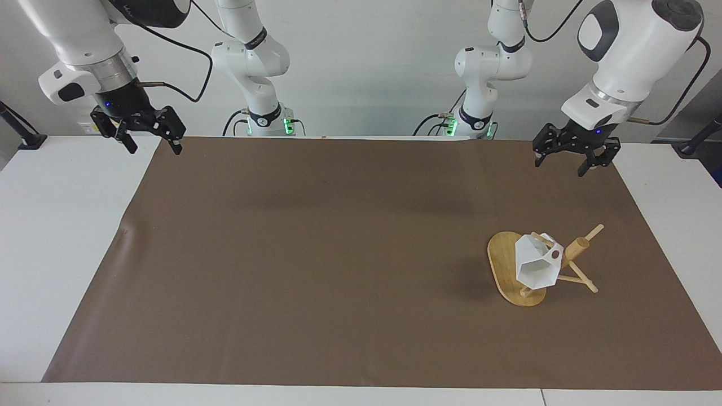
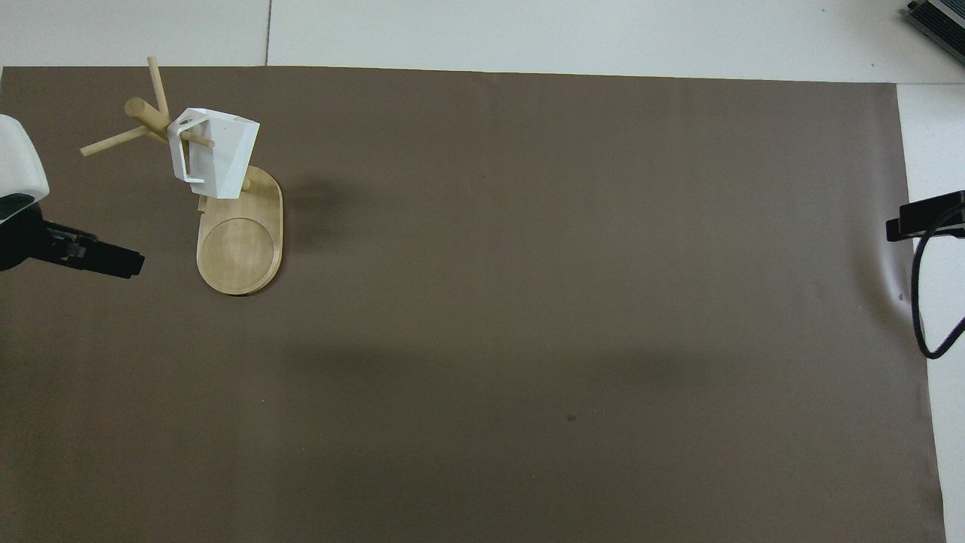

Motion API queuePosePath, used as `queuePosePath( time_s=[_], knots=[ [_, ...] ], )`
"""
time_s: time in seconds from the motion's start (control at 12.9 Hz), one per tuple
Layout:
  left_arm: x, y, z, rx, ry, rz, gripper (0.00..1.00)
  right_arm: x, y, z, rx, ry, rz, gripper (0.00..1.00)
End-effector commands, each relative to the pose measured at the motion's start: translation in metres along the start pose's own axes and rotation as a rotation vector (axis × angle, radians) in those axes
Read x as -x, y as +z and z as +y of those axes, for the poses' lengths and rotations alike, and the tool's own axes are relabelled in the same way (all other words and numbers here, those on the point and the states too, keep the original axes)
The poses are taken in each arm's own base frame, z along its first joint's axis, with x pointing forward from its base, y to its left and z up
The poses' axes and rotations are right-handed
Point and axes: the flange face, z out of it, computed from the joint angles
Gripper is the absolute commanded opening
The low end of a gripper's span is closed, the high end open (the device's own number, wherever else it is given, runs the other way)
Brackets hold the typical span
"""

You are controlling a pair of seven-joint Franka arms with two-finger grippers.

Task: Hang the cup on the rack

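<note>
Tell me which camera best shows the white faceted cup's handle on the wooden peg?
The overhead view: the white faceted cup shows its handle side-on, a peg of the bamboo rack passing through it. The facing view shows mostly its hexagonal mouth.

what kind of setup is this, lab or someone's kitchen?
Looks like a robotics lab bench, not a kitchen: two arms mounted at a white table, a brown mat as the work surface, and only a cup hung on a rack.
</note>
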Motion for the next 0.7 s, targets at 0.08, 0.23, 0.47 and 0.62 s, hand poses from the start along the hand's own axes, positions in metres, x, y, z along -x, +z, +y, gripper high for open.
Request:
queuePosePath(
  time_s=[0.08,0.23,0.47,0.62],
  knots=[
    [0.016,-0.015,-0.005,-0.027,-0.014,-0.02,1.0,0.001,-0.003,0.01,-0.003,0.001,0.033,1.0],
    [0.014,-0.018,-0.002,-0.021,-0.014,-0.02,1.0,0.001,-0.003,0.013,-0.003,0.007,0.033,1.0],
    [0.014,-0.032,-0.002,0.019,-0.023,-0.034,1.0,0.001,-0.003,0.016,-0.001,0.015,0.033,1.0],
    [0.014,-0.043,-0.004,0.022,-0.031,-0.061,1.0,-0.001,-0.004,0.022,0.006,0.015,0.062,1.0]
  ],
)
